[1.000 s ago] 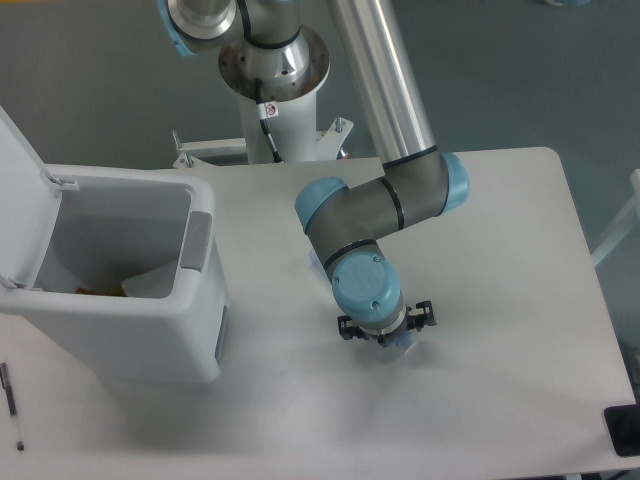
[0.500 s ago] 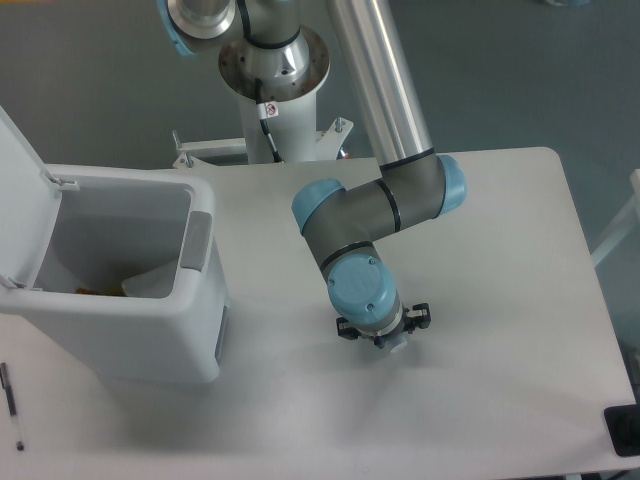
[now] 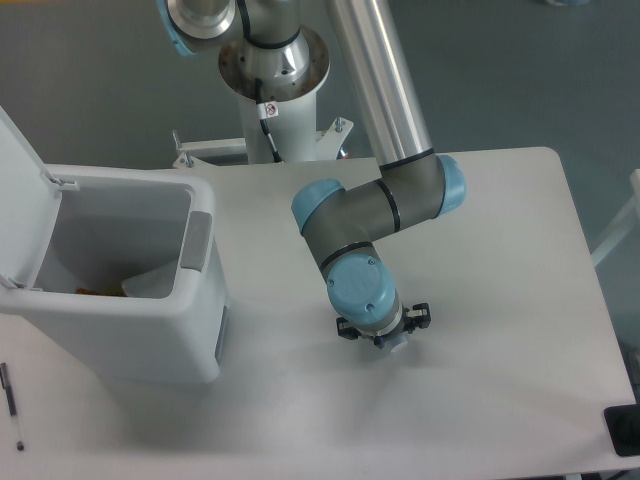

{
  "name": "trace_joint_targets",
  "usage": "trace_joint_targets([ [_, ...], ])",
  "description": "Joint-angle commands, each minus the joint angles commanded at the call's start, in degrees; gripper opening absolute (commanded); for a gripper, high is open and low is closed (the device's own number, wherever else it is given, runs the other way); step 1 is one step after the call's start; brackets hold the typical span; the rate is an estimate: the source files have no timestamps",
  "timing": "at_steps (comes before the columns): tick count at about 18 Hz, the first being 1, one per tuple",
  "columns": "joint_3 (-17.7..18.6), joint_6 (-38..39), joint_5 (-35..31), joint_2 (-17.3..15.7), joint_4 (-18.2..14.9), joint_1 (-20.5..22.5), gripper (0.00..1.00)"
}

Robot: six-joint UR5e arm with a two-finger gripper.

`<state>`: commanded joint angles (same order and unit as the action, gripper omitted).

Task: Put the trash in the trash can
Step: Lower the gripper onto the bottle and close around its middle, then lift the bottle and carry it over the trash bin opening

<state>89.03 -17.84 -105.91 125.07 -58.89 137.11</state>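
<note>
Since a second ago the grey-and-blue robot arm point(image 3: 372, 205) has lowered its wrist very slightly over the white table point(image 3: 500, 300), with almost no shift in the last half second, while the large boxy white plastic trash can point(image 3: 120, 290) stands unmoved at the left with its hinged lid open and some pale and brownish scraps inside. Directly under the wrist, the black two-finger gripper point(image 3: 388, 338) points down at the tabletop, and a small pale bluish patch at its tip is probably the clear ribbed plastic bottle point(image 3: 396, 343), well apart from the can. The wrist hides nearly all of the bottle and the fingers, so I cannot tell whether they are clamped on it or spread; a thin black pen point(image 3: 11, 405) lies near the table's front left corner.
</note>
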Motion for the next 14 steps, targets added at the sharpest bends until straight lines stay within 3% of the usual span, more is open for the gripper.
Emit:
trace_joint_targets([
  [14,-1.9,-0.8,7.0,-3.6,0.4,1.1,0.47],
])
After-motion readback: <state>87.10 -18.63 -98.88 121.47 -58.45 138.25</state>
